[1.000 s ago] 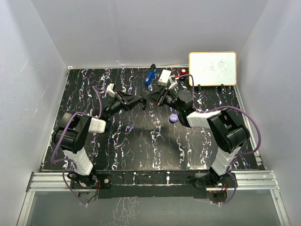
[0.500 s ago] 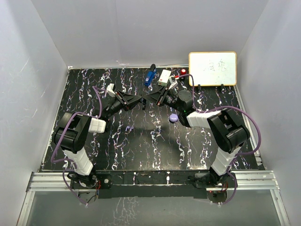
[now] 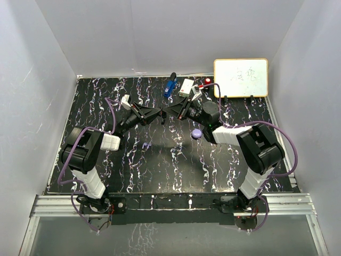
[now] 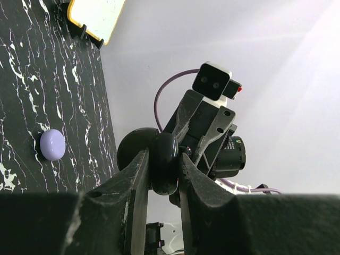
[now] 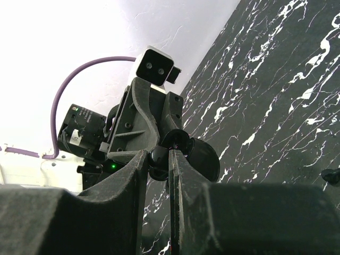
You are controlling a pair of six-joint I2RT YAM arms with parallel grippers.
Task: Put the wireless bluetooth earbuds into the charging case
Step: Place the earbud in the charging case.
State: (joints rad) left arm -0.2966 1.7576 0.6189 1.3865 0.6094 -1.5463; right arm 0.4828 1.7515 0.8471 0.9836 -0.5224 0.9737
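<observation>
My two grippers meet tip to tip above the middle of the table. The left gripper [image 3: 159, 113] [image 4: 162, 159] is shut on a glossy black round charging case [image 4: 164, 162], whose hinged half [image 4: 134, 150] shows behind it. The right gripper [image 3: 168, 110] [image 5: 158, 154] is shut on a small black earbud [image 5: 159, 158], pressed up against the black case [image 5: 204, 158]. A pale lilac round case [image 3: 196, 133] [image 4: 52, 144] lies closed on the table under the right arm. A tiny lilac earbud [image 3: 146, 145] lies on the table near the left arm.
At the table's far edge stand a blue tool [image 3: 170, 87], a white box [image 3: 187, 87], a small red object [image 3: 206, 81] and a whiteboard [image 3: 241, 77] [image 4: 98, 16]. White walls enclose the black marbled table [image 3: 160, 170] on three sides.
</observation>
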